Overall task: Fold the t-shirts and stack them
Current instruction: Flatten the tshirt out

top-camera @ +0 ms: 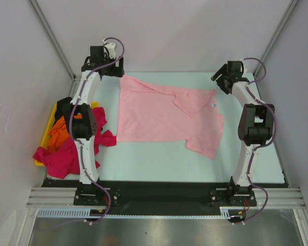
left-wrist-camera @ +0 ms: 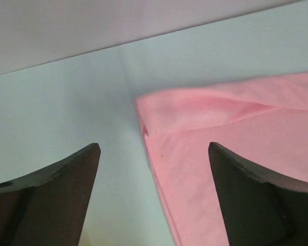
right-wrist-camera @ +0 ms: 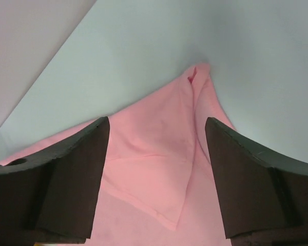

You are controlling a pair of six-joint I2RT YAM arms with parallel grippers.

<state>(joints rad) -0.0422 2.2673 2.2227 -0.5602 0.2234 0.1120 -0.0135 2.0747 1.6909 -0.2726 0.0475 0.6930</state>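
Observation:
A light pink t-shirt (top-camera: 164,115) lies spread on the pale table, one sleeve folded in over its upper middle. My left gripper (top-camera: 114,69) hovers over the shirt's far left corner. In the left wrist view that gripper (left-wrist-camera: 154,146) stands open, with the shirt's edge (left-wrist-camera: 231,148) below the gap. My right gripper (top-camera: 222,83) is over the far right corner. It (right-wrist-camera: 156,120) is open too, above a pink fold (right-wrist-camera: 159,169), gripping nothing. Magenta-red (top-camera: 61,156), orange (top-camera: 58,137) and black (top-camera: 65,104) t-shirts lie heaped at the left.
A yellow tray (top-camera: 46,132) under the heap sits at the table's left edge. Bare table (top-camera: 159,164) shows in front of the pink shirt. Grey walls close in at the back and both sides. A metal rail (top-camera: 164,197) carries the arm bases at the near edge.

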